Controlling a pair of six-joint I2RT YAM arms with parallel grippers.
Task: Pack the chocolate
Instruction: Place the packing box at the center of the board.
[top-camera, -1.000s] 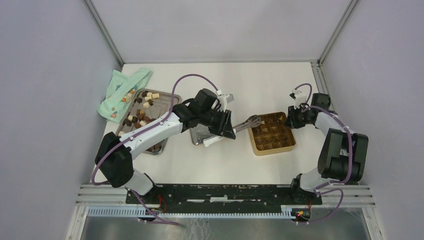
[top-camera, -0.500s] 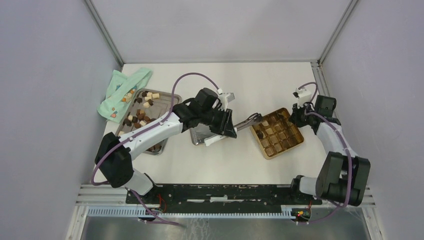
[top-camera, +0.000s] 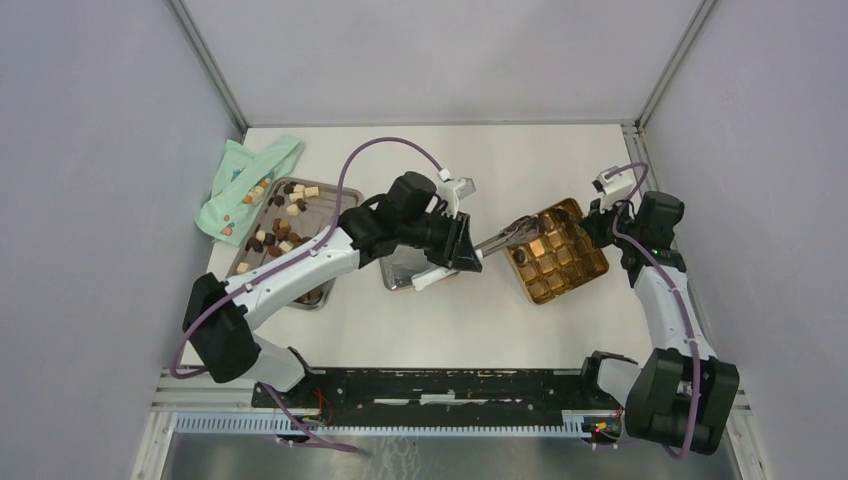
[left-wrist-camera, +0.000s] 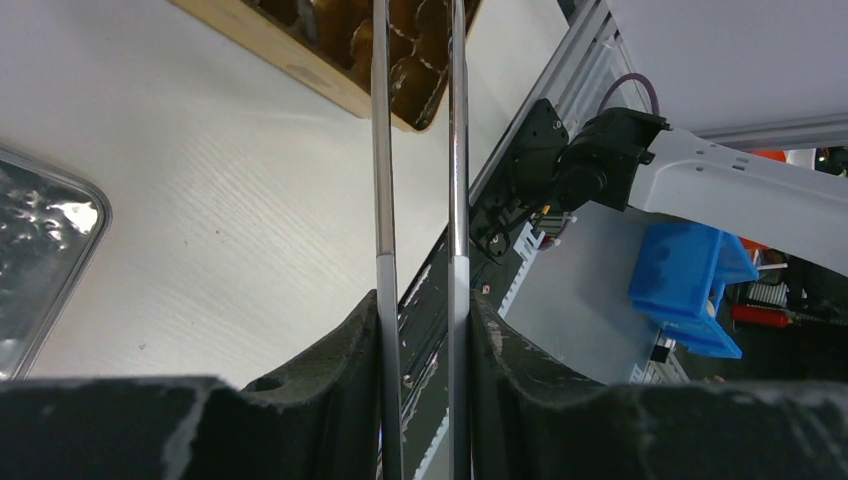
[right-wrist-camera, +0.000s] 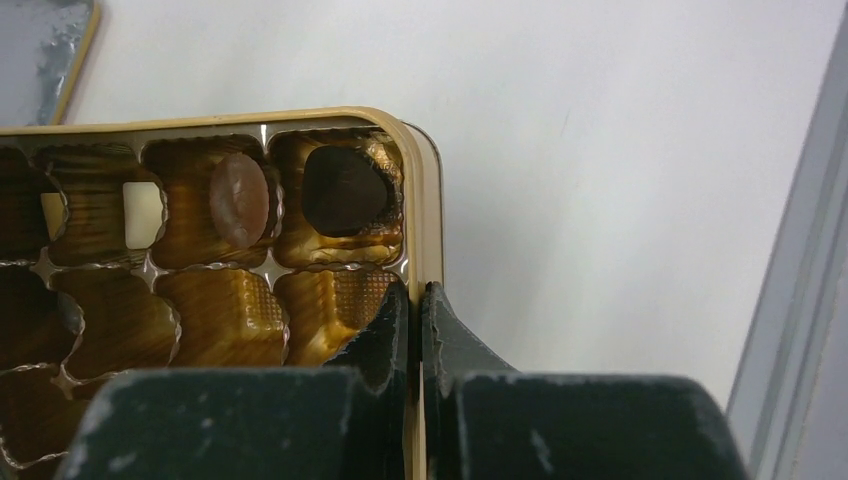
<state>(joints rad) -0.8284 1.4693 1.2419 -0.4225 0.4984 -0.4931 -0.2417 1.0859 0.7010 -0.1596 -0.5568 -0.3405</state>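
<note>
Lying loose in flat steel tray (top-camera: 322, 208) at left: dark, brown and cream chocolate chunks (top-camera: 283, 222), few yet in tin. Left gripper (left-wrist-camera: 425, 320), part-closed, clamps long metal tweezers (left-wrist-camera: 381, 150) reaching over gold square gridded tin (top-camera: 557, 258); right gripper (right-wrist-camera: 420, 320), fully closed, pinches its rim, tilting it up.

The left gripper (top-camera: 464, 246) holds tweezers (top-camera: 508, 235) out over the gold tin (top-camera: 576, 288); the right gripper (top-camera: 592, 222) meets its far edge.
</note>
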